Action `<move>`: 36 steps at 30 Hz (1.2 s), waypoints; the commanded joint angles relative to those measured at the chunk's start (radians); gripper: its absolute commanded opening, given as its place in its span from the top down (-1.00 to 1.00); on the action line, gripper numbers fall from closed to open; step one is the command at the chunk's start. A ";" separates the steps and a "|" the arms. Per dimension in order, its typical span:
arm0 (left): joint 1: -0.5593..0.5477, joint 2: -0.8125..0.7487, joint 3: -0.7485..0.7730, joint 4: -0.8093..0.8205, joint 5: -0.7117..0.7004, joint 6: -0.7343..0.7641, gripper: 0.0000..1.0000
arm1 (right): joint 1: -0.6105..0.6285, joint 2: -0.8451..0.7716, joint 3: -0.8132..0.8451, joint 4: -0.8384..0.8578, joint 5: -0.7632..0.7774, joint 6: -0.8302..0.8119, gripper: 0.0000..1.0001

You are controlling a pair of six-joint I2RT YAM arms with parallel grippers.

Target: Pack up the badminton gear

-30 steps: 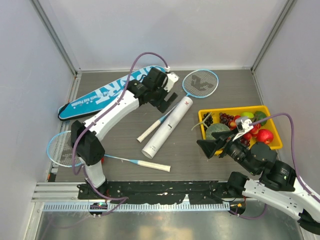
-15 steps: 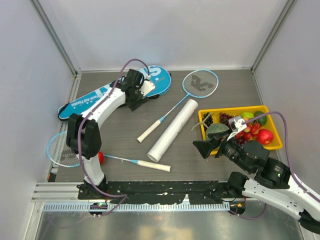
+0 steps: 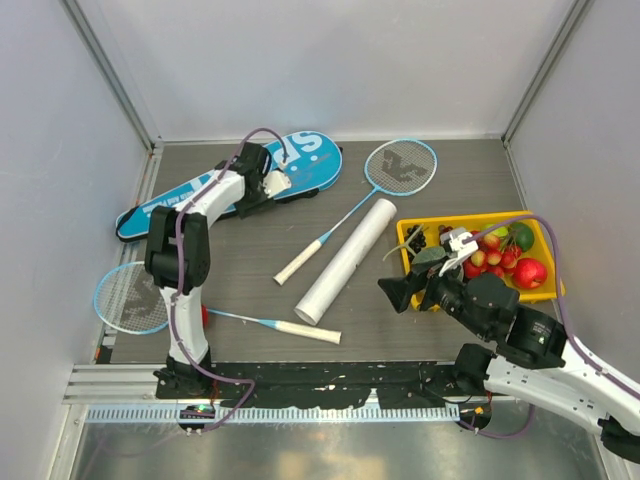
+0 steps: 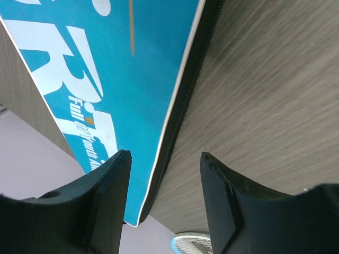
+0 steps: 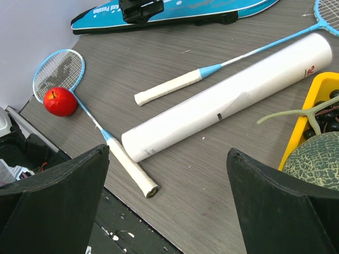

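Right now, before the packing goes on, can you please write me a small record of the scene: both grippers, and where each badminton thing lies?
left gripper: jaws apart, over the black edge of the large blue "SPORT" racket bag
right gripper: wide open, empty, beside the yellow plastic fruit tray
long white tube: lying mid-table, outside the bag
far light-blue-framed racket: on the table, beside the tube
near light-blue-framed racket: at the left side, red apple at its head
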 commanded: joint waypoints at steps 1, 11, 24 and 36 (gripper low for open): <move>0.026 0.033 0.010 0.080 -0.043 0.080 -0.15 | 0.001 0.022 0.048 0.075 0.044 -0.033 -0.91; 0.030 -0.023 -0.296 0.412 -0.244 0.504 -0.20 | 0.001 0.032 0.067 0.106 0.110 -0.106 -0.91; 0.087 0.019 -0.228 0.371 -0.046 0.493 -0.02 | -0.001 0.062 0.068 0.136 0.162 -0.206 -0.91; 0.095 0.038 -0.160 0.328 -0.060 0.445 1.00 | 0.001 0.059 0.064 0.169 0.185 -0.229 -0.91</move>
